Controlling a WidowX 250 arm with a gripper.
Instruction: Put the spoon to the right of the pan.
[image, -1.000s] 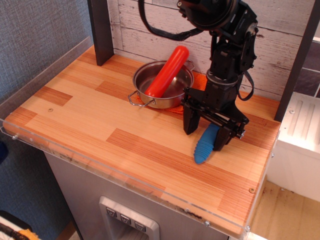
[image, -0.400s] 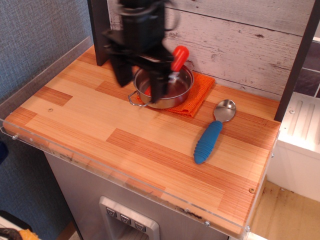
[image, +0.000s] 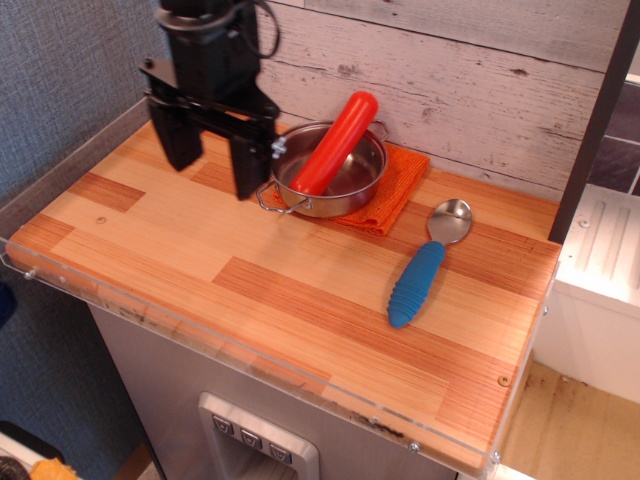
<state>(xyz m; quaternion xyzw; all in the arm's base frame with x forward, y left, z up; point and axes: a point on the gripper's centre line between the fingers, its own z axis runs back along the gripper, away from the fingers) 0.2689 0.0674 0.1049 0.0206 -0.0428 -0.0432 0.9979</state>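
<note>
The spoon (image: 424, 268) lies flat on the wooden table to the right of the pan, silver bowl toward the wall, blue ribbed handle toward the front. The steel pan (image: 330, 172) sits on an orange cloth mat (image: 392, 190) near the back wall and holds a long red cylinder (image: 333, 142) leaning on its rim. My gripper (image: 211, 162) hangs over the table left of the pan, fingers pointing down, open and empty, far from the spoon.
The wooden table (image: 200, 250) has a clear plastic guard along its front and right edges. A whitewashed plank wall stands behind. A white cabinet (image: 600, 290) stands off the right edge.
The gripper let go of the spoon, rose and swept left across the pan to the table's left side. The spoon stays where it was set down.
</note>
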